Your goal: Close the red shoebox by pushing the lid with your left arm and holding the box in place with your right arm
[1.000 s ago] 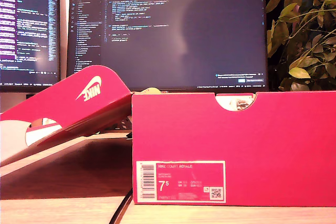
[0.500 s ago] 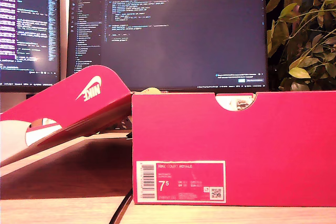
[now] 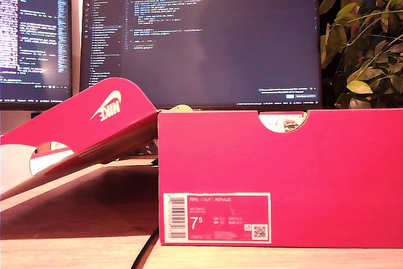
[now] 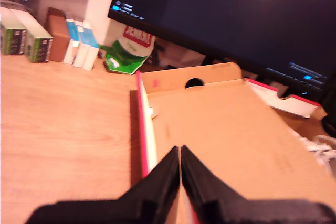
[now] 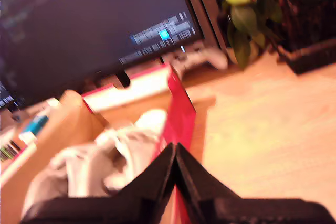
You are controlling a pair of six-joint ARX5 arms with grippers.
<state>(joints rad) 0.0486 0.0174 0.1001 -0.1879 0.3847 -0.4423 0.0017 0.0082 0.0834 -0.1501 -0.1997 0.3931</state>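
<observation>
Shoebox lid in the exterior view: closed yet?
No. The lid slopes away open toward the exterior view's left, and the red shoebox has an uncovered top.

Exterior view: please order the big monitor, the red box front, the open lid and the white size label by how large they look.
1-2. Big monitor and red box front: look alike, and the box stands nearer.
3. Open lid.
4. White size label.
</observation>
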